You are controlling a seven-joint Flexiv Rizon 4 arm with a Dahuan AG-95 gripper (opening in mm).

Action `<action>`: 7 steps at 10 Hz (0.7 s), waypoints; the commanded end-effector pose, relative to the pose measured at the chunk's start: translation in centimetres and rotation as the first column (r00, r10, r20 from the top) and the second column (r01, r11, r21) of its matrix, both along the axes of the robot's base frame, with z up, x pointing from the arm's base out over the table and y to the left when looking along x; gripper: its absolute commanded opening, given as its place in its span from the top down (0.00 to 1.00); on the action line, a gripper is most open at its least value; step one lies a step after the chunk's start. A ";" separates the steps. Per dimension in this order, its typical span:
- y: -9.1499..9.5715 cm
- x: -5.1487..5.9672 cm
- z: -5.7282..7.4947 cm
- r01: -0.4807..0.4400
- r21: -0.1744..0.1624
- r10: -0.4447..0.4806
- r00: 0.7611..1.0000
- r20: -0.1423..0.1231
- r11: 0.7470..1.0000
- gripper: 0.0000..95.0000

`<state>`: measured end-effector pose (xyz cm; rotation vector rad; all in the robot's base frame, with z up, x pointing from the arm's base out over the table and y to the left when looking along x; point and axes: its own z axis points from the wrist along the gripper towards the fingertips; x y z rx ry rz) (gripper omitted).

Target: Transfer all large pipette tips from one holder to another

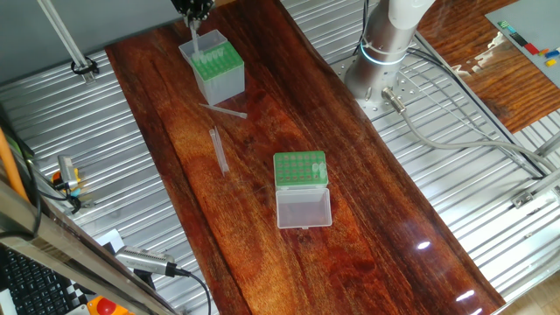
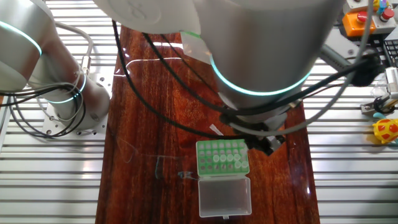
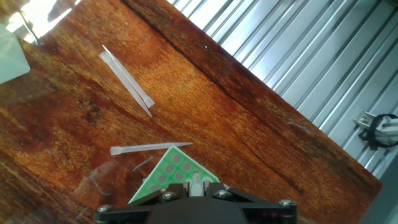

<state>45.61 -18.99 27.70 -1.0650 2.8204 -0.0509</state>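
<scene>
From one fixed view, the gripper (image 1: 193,10) sits over the tall translucent box (image 1: 213,67), holding a pipette tip (image 1: 195,42); three loose tips (image 1: 219,150) lie on the wooden table (image 1: 367,201). The other fixed view shows the low green rack (image 2: 222,157), lid open. Hand view: green insert (image 3: 171,176) directly below.

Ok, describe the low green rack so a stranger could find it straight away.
Start at the long dark wooden table. Two green-topped holders stand on it: the tall box under the hand at one end, and the low rack nearer the middle. The rack is the flat one, with its clear lid lying open on the wood beside it.
</scene>
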 end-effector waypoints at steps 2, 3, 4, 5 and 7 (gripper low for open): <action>-0.1 0.2 -0.2 -0.001 0.004 0.001 1.000 0.002 1.000 1.00; -0.3 0.5 -0.3 -0.011 0.007 0.011 1.000 0.005 1.000 1.00; -0.3 0.8 -0.5 -0.016 0.010 0.016 1.000 0.007 1.000 1.00; -0.2 1.2 -0.7 -0.021 0.011 0.021 1.000 0.008 1.000 1.00; -0.1 1.5 -1.2 -0.020 0.015 0.020 1.000 0.010 1.000 1.00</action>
